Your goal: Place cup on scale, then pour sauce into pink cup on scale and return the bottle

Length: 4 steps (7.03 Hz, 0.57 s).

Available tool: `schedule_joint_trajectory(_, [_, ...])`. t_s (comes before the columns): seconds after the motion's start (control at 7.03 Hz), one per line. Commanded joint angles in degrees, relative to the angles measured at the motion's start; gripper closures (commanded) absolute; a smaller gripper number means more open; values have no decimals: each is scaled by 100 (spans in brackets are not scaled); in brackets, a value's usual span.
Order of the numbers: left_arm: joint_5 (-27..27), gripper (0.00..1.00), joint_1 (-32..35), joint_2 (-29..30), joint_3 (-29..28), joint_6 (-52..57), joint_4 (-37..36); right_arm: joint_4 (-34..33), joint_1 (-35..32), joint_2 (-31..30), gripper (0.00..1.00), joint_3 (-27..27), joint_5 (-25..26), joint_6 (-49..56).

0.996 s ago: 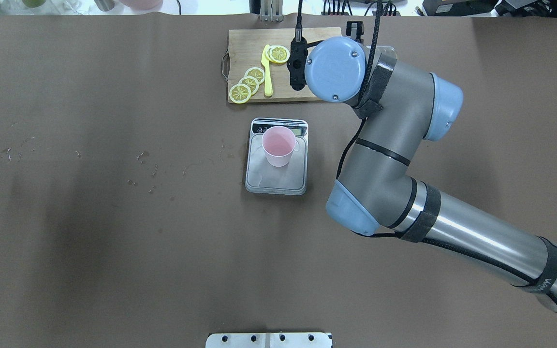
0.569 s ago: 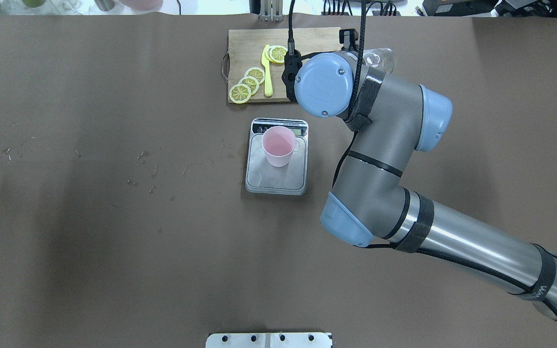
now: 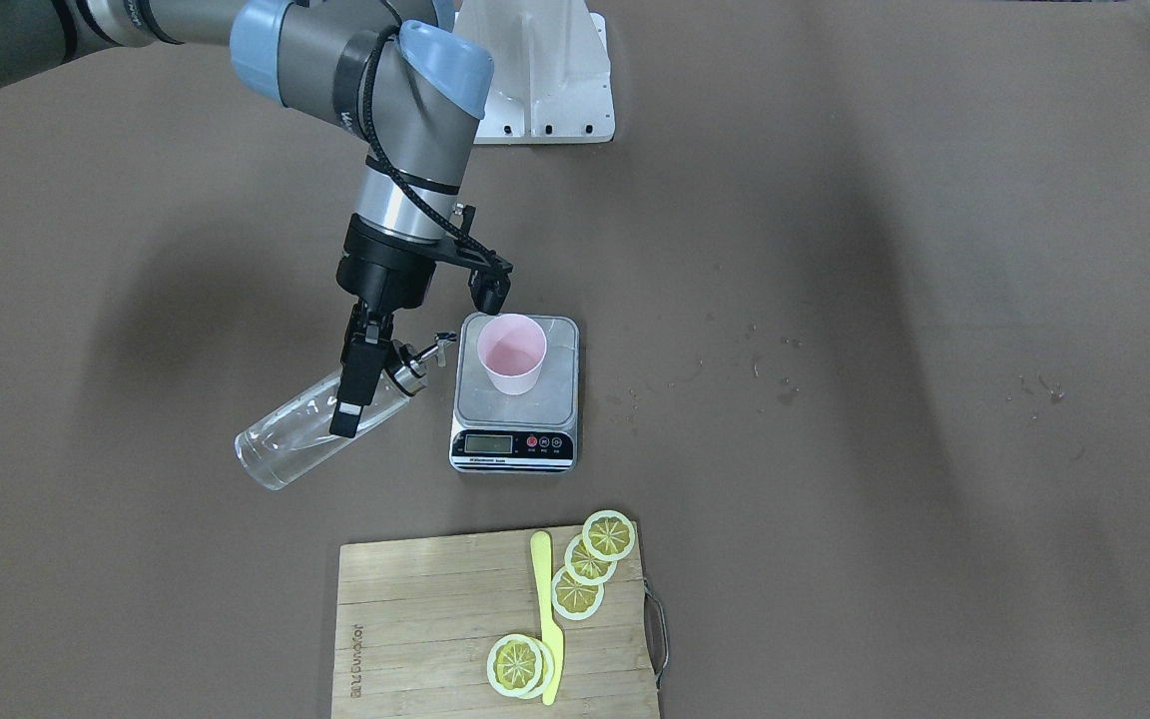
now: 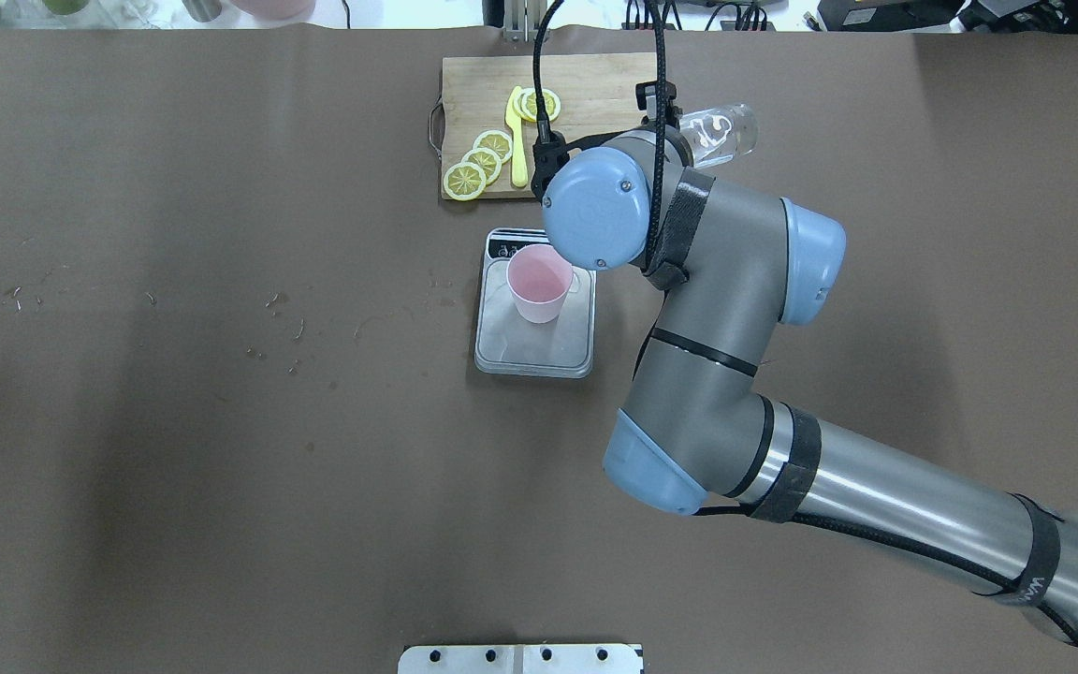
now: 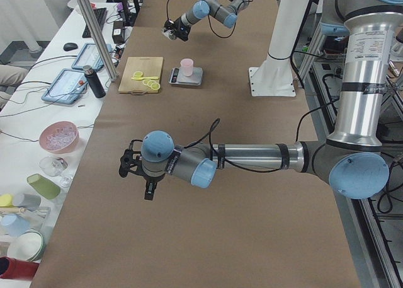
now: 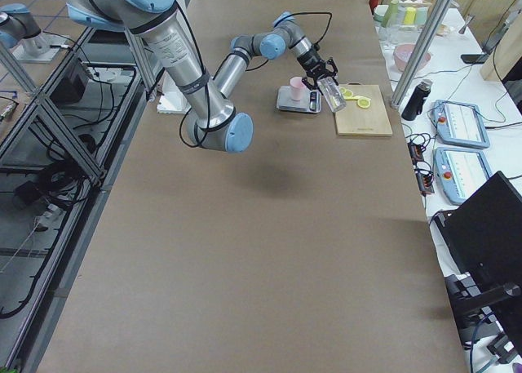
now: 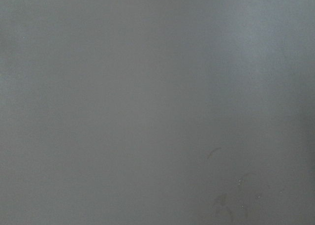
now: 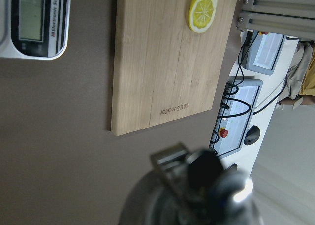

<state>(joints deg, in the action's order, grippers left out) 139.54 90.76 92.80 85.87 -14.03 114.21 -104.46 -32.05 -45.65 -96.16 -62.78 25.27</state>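
Note:
The pale-pink cup (image 3: 510, 357) stands upright on the silver scale (image 3: 515, 409), also seen from overhead, cup (image 4: 539, 284) on scale (image 4: 534, 348). My right gripper (image 3: 345, 409) is shut on the clear glass bottle (image 3: 286, 444), held above the table and tilted far over. Its silver spout (image 3: 432, 351) points at the cup and stops just short of it. No stream shows. The sauce inside is hard to make out. From overhead the wrist hides the gripper; only the bottle's base (image 4: 721, 131) sticks out. My left gripper (image 5: 148, 188) hangs over bare table far away; I cannot tell whether it is open.
A wooden cutting board (image 3: 415, 619) with lemon slices (image 3: 590, 564) and a yellow knife (image 3: 545, 614) lies beyond the scale. The right wrist view shows the board (image 8: 167, 62) and the scale's display (image 8: 34, 18). Operators' items line the far table edge.
My right arm has moved slightly toward the scale, carrying the bottle. The bottle's base now sticks out farther from under the wrist. The cup and scale have not moved.

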Motion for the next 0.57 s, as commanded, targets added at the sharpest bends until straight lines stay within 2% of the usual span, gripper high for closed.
schedule_joint_trajectory(0.0, [3, 3, 90, -8, 0, -3, 5, -135, 198, -6, 100, 9, 177, 4])
schedule_joint_trajectory(0.43, [-5, 3, 161, -34, 0, -3, 5, -215, 357, -14, 100, 44, 414, 4])
